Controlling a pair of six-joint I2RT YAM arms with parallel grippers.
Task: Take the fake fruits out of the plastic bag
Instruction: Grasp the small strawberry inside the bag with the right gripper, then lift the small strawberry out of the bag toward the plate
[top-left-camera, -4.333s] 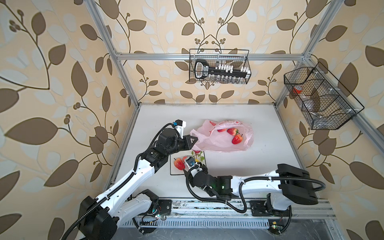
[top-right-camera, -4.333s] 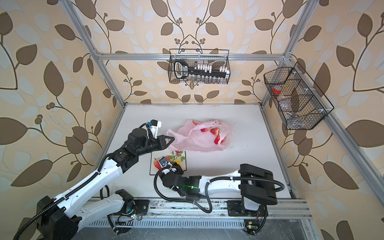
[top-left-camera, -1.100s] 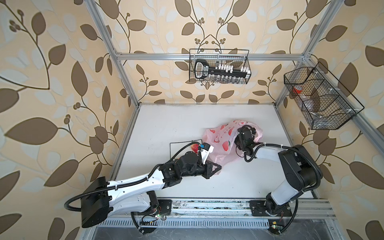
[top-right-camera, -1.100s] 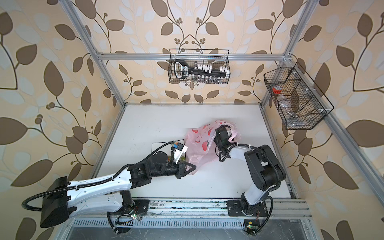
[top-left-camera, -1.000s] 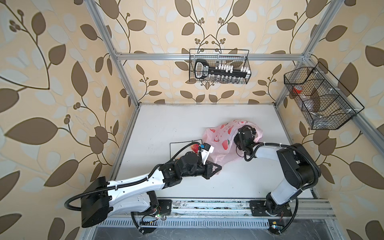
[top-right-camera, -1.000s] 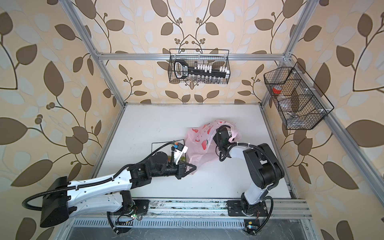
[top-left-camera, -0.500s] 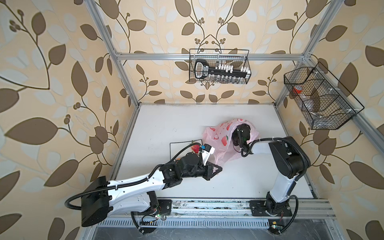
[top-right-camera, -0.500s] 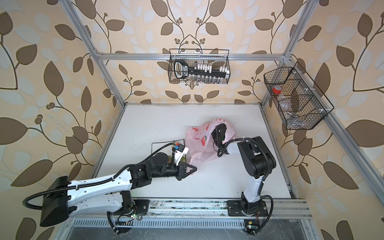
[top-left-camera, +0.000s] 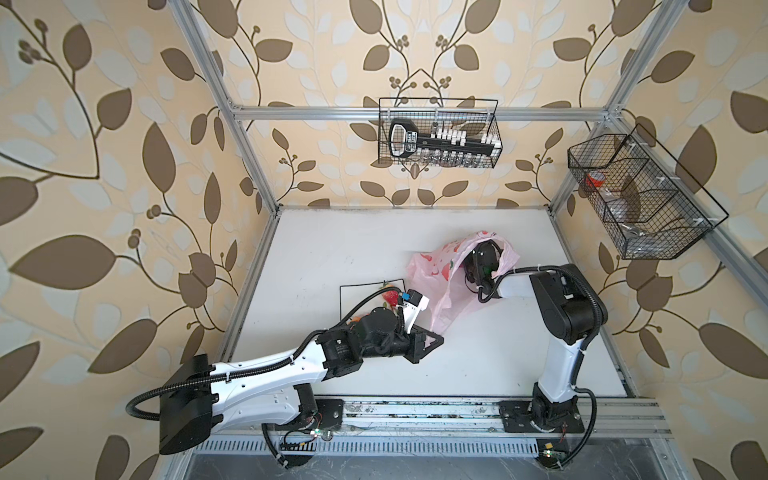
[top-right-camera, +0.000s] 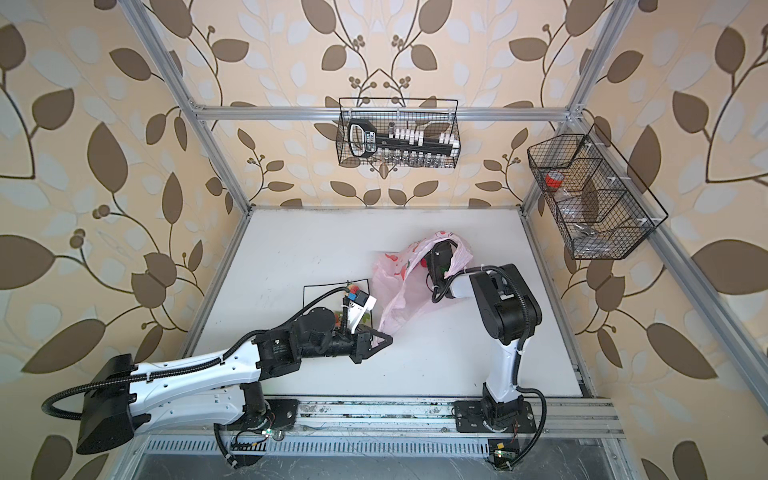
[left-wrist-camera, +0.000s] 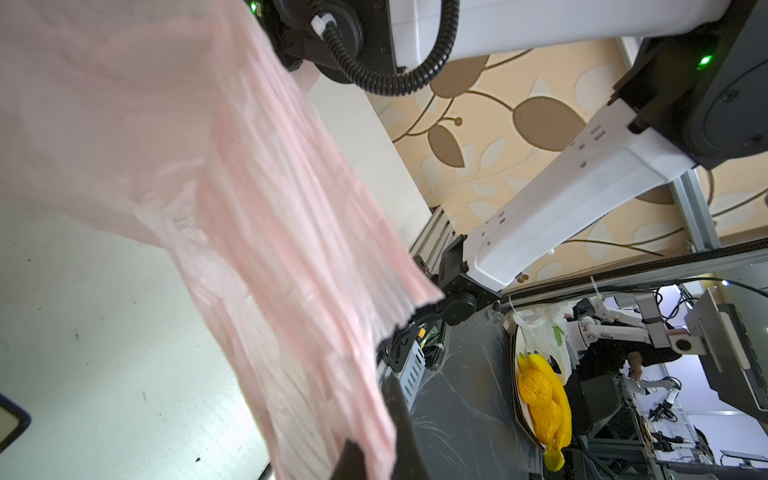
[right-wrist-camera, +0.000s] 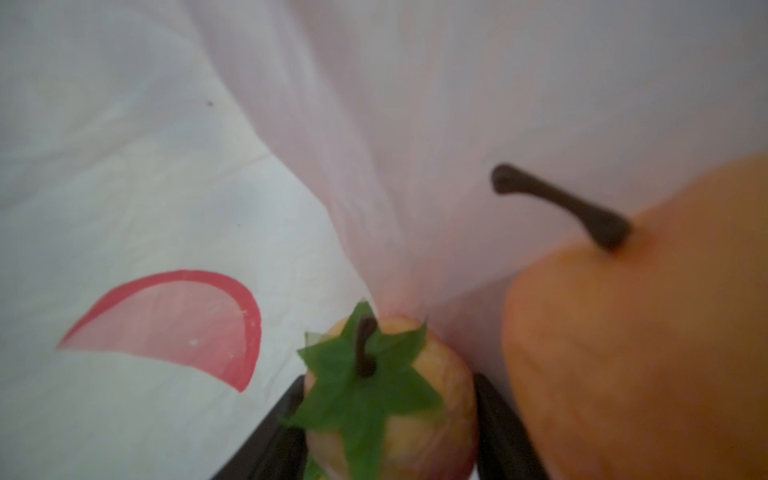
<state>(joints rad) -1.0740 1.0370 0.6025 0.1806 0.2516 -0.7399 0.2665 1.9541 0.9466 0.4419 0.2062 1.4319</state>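
Your left gripper (top-left-camera: 433, 338) is clamped tight on the low corner of the plastic bag (top-left-camera: 432, 272) in both top views. The pink film runs up and away from it over the desk (top-left-camera: 332, 249) to your right gripper (top-left-camera: 473, 272), which is pushed inside the bag's mouth, its fingertips hidden from above. Just behind the left gripper lies the black-rimmed plate (top-left-camera: 341, 299), mostly under that arm, with a red fruit (top-left-camera: 390, 297) on it. Through the left wrist camera you see the bag (left-wrist-camera: 270, 208) gathered into pleats and pinched between the dark fingers (left-wrist-camera: 405, 436). Through the right wrist camera the right gripper (right-wrist-camera: 388, 419) sits about half open around a small peach (right-wrist-camera: 390, 395) with a green leaf collar and brown stem, one finger (right-wrist-camera: 282, 432) against each side of it. A larger orange pear (right-wrist-camera: 623, 353) lies just beside the far finger; you cannot tell whether they touch. Bag film, with a red peach print, surrounds both fruits.
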